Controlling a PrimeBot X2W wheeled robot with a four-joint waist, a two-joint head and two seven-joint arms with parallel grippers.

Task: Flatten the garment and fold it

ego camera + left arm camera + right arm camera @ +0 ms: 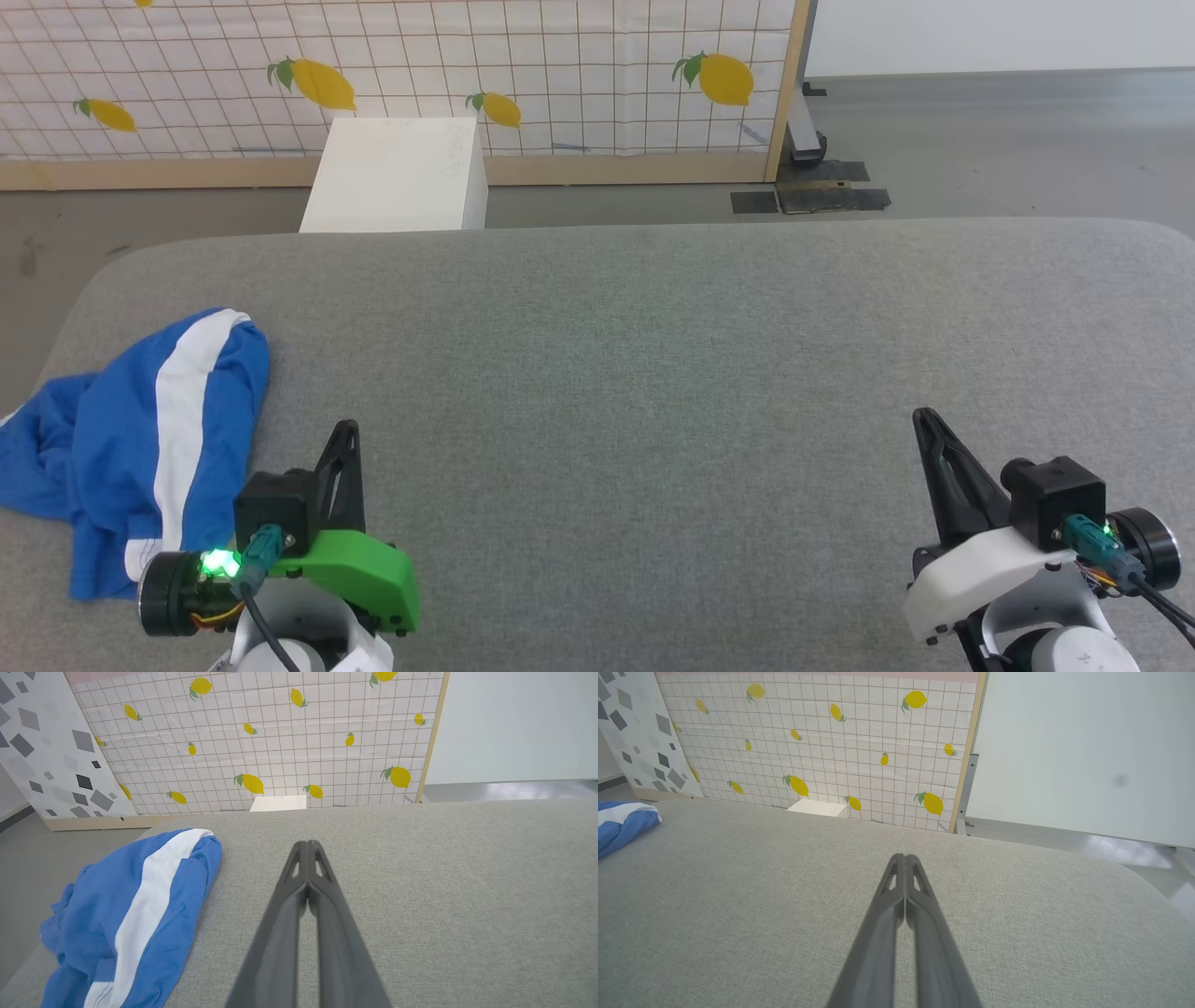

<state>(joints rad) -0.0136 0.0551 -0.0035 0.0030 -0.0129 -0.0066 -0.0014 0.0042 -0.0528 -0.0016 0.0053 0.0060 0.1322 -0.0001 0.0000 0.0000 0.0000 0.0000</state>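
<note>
The garment [623, 827] runs past the right wrist view's left edge, mostly cut off.

backdrop: lemon-print grid panel [560, 75] | floor [980, 140]: grey, white box [397, 177] against panel | desk [653, 373]: grey fabric | wall [1087, 742]: plain white

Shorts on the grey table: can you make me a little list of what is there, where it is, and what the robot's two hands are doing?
garment: blue shorts with a white stripe
garment state: crumpled heap, not flattened, not folded
garment place: left end of the grey surface, by its edge
left gripper: shut, holding nothing, fingers beside the shorts and clear of them
right gripper: shut, holding nothing, far from the shorts at the right end
behind the surface: white box on the floor, lemon-print screen
</note>
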